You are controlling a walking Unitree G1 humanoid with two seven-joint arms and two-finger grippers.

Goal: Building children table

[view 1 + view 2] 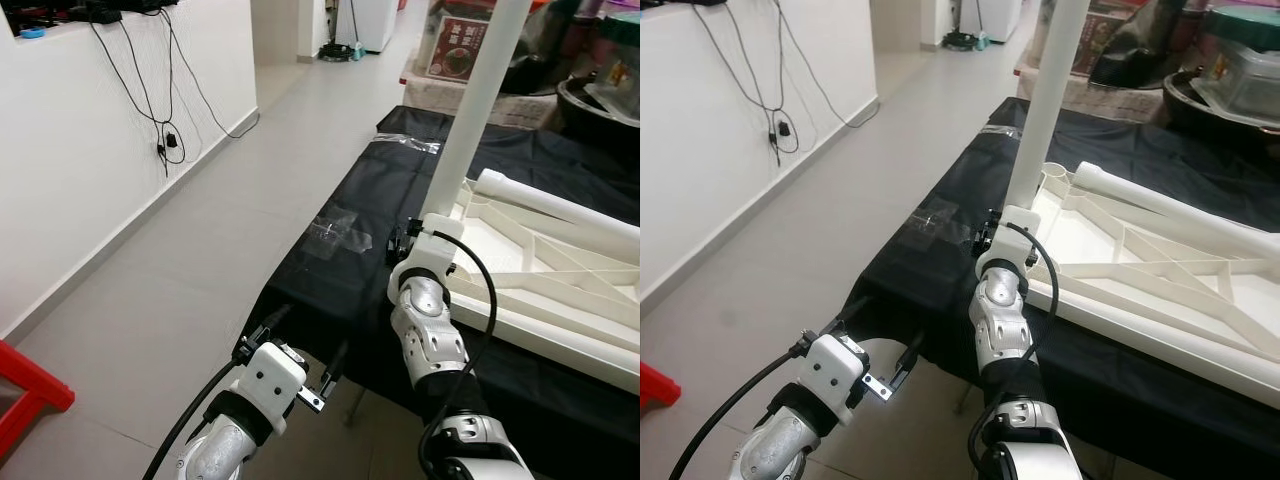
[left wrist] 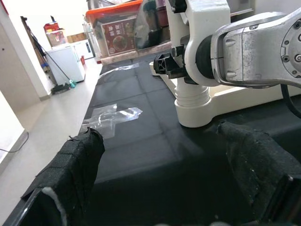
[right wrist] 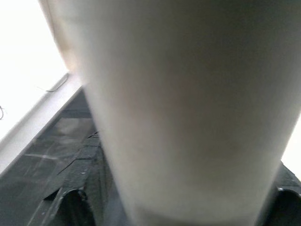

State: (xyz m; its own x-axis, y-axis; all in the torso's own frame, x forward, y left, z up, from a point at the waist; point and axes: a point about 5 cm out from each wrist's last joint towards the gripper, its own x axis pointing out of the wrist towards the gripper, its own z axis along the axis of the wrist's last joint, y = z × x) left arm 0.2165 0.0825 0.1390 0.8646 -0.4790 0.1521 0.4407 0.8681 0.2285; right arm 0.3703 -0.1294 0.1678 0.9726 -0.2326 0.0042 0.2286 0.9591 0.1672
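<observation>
Table top: the white plastic table top point(image 1: 560, 280) lay upside down, ribbed underside up, on the right half of the black-covered desk point(image 1: 330, 280), its near left corner by the right hand.
Table leg: a white round leg point(image 1: 470, 110) stood nearly upright, tilted slightly to the right, its foot in the corner socket point(image 2: 193, 110) of the table top; a second white leg point(image 1: 560, 205) lay along the top's far side.
Right hand: the right hand point(image 1: 415, 240) was closed around the lower end of the upright leg, just above the socket; in its wrist view the leg filled the space between the black fingers point(image 3: 70, 207).
Left hand: the left hand point(image 1: 305, 350) hung at the desk's near left corner, fingers point(image 2: 70, 165) spread wide, holding nothing.
Desk edges: the left edge ran from near to far along bare floor; clear tape patches point(image 1: 335, 235) lay on the black cover near that edge.
Open room: pale tiled floor point(image 1: 200, 250) stretched left to the white wall point(image 1: 90, 150), where black cables point(image 1: 165, 130) hung; a red object point(image 1: 25, 395) stood at the near left.
</observation>
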